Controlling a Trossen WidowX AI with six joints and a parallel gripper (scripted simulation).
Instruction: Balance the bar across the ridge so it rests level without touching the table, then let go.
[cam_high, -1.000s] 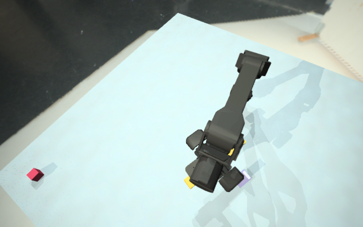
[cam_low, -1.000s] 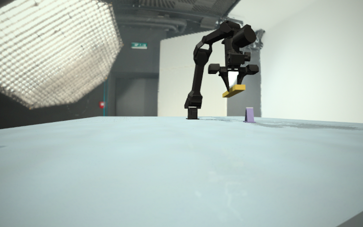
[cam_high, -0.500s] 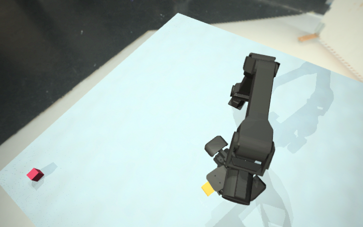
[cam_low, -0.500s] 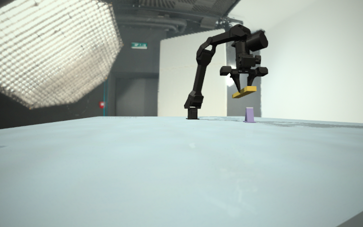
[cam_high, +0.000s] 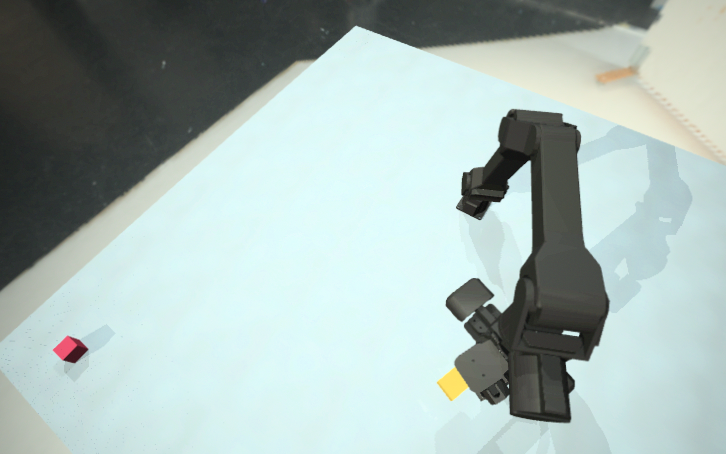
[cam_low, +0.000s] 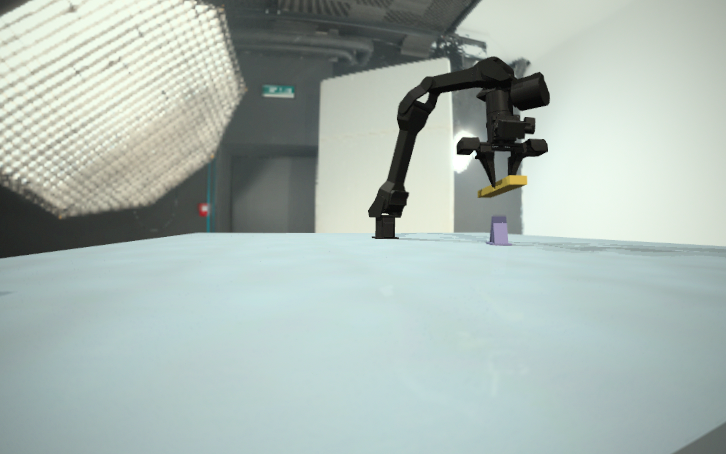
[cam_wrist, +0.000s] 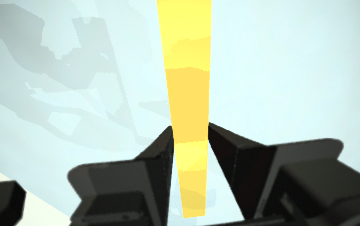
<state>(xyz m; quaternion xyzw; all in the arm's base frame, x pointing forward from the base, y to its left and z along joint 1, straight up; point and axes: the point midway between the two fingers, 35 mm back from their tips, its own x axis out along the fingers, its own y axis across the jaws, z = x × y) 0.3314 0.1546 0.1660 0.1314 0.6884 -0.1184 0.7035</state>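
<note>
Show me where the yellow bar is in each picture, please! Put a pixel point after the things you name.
Top: the yellow bar (cam_high: 452, 383) (cam_low: 512, 181) (cam_wrist: 187, 102) peeks out low, right of the middle.
Exterior: it's right of the middle, above the purple ridge (cam_low: 498, 232).
Wrist: it runs from the top edge down the middle.
Landmark in all three: the black gripper (cam_high: 484, 347) (cam_low: 501, 179) (cam_wrist: 189, 127), shut on the bar.

1 view looks down from above; 1 faces the arm (cam_high: 559, 214) (cam_low: 406, 149) from tabletop height; 1 peers closely past the fingers.
</note>
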